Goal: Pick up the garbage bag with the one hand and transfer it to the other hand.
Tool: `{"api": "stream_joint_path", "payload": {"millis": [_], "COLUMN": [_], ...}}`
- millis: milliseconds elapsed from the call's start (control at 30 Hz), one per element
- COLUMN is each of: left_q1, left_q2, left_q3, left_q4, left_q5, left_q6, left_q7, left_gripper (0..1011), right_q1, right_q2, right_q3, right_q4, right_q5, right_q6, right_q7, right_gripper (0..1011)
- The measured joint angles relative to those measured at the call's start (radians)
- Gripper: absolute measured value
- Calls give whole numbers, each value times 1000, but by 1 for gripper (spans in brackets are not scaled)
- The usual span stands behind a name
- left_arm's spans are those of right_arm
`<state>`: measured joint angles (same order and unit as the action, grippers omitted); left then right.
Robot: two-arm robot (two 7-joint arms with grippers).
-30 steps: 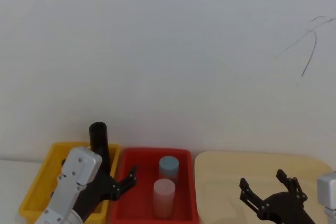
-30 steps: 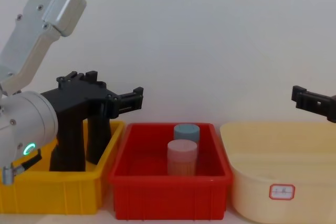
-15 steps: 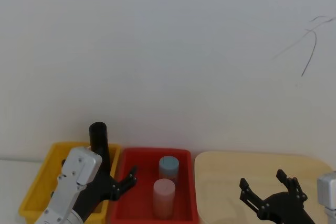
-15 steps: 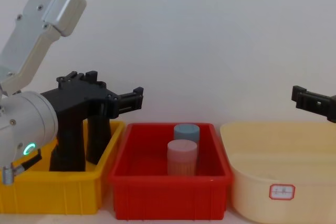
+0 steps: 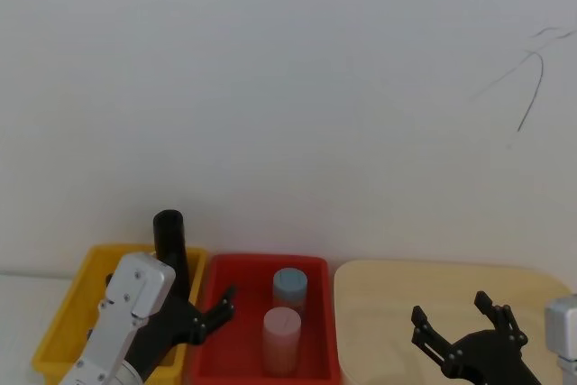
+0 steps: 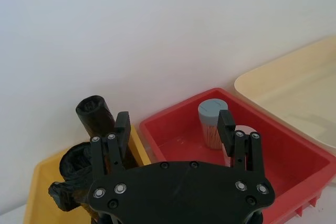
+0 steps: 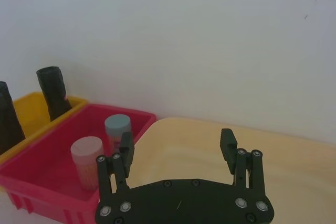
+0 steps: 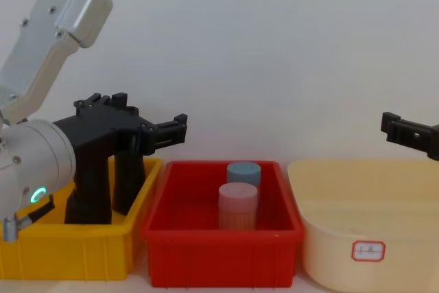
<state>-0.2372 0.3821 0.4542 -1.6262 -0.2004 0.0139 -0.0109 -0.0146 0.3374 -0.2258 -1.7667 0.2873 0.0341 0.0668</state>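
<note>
No change from half a second ago: every bin, roll and arm sits right where it did. Biggest on the white surface (image 5: 18, 322) is the cream oval plastic tub (image 8: 411, 238) on the right, a small red-edged label on its front. Just beside it, in the middle, is the red rectangular plastic bin (image 8: 219, 259). Just beside that, on the left, is the yellow rectangular plastic bin (image 8: 68, 259).

The fat silver left arm (image 8: 31, 169), green-cyan ring glowing, looms at the left in the same pose as before. Its left pincer (image 6: 174, 124) hangs above the line where the yellow bin meets the red one, fingers apart and gripping nothing. Not a twitch since the earlier frame. The right pincer (image 7: 177, 141) hovers over the cream tub, fingers spread too, empty and unmoved.

And the garbage bag (image 8: 89, 193), the thick wrinkled black plastic roll, stands upright in the yellow bin, low beside the left pincer's black body, with no finger on it. Just beside it, nearer the red bin, stands a slimmer black roll (image 8: 127, 183). In the red bin, a pink-topped round container (image 8: 238, 205) stands in front of a blue-topped round container (image 8: 243, 171), both upright, both just as they were.
</note>
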Motion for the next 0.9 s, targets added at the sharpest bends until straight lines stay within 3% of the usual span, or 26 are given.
{"api": "stream_joint_path", "payload": {"millis": [900], "left_q1": [0], "left_q2": [0], "left_q3": [0], "left_q4": [0], "left_q5": [0], "left_q6": [0], "left_q7": [0], "left_gripper": [1002], "right_q1": [0], "right_q2": [0], "right_q3": [0], "right_q4": [0], "right_q5": [0], "right_q6": [0], "right_q7": [0], "right_gripper": [1000]}}
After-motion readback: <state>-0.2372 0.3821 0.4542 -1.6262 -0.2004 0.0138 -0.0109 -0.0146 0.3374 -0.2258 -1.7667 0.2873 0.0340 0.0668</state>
